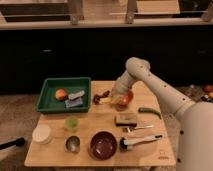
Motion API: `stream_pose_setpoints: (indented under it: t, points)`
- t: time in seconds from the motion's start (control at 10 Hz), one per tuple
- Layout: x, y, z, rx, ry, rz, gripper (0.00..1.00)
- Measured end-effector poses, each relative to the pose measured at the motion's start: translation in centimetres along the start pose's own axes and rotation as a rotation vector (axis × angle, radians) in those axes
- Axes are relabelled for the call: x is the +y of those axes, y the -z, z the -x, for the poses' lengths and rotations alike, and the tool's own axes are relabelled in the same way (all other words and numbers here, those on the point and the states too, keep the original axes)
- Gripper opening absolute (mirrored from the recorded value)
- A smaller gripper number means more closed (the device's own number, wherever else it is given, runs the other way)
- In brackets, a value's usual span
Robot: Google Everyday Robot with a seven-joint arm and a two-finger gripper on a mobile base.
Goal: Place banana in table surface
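Note:
The banana (109, 101) shows as a small yellow shape at the left rim of the orange bowl (126, 99), just above the light wooden table surface (100, 125). My gripper (116, 96) reaches in from the right and hangs right over the banana and the bowl's left edge. The wrist hides where the gripper meets the banana, so I cannot tell whether it holds it.
A green tray (50, 102) at back left holds a round orange-red fruit (61, 94) and a grey object (76, 96). A green chili (150, 111), brown block (126, 119), dark red bowl (103, 145), metal cup (73, 144), green cup (72, 122), white container (41, 134) and utensils (141, 140) lie around.

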Motion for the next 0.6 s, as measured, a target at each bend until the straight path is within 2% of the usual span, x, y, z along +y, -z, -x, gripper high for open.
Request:
stream_pose_setpoints:
  t: [0.1, 0.4, 0.6]
  points:
    - [0.27, -0.24, -0.33, -0.004, 0.002, 0.003, 0.02]
    - [0.43, -0.88, 0.56, -0.014, 0.012, 0.014, 0.12]
    - [0.78, -1.02, 0.04, -0.022, 0.01, 0.01, 0.1]
